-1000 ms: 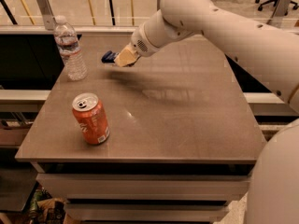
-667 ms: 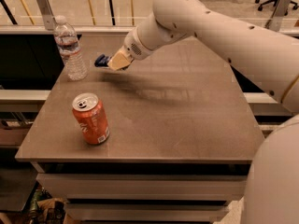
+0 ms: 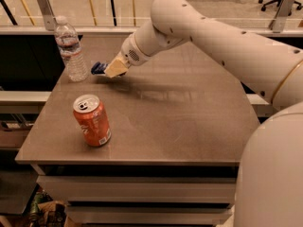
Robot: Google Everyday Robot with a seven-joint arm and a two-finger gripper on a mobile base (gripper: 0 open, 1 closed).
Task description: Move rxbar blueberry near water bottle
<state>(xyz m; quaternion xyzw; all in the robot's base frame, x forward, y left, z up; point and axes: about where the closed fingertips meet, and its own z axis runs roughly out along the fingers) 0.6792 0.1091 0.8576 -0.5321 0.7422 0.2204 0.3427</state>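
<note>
The water bottle (image 3: 69,48) stands upright at the far left corner of the grey table (image 3: 170,117). The rxbar blueberry (image 3: 98,68), a small dark blue bar, shows just right of the bottle, sticking out from my gripper (image 3: 110,70). The gripper's tan fingers (image 3: 115,68) are closed on the bar, holding it low over the table surface a short gap from the bottle. Most of the bar is hidden by the fingers. My white arm reaches in from the right.
An orange soda can (image 3: 92,120) stands upright at the front left of the table. A railing lies behind the table's far edge, and dark gaps lie at its left and right sides. My white base fills the lower right corner.
My gripper has moved left and down with the bar, from mid-back of the table to close beside the water bottle. The can and bottle have not moved.
</note>
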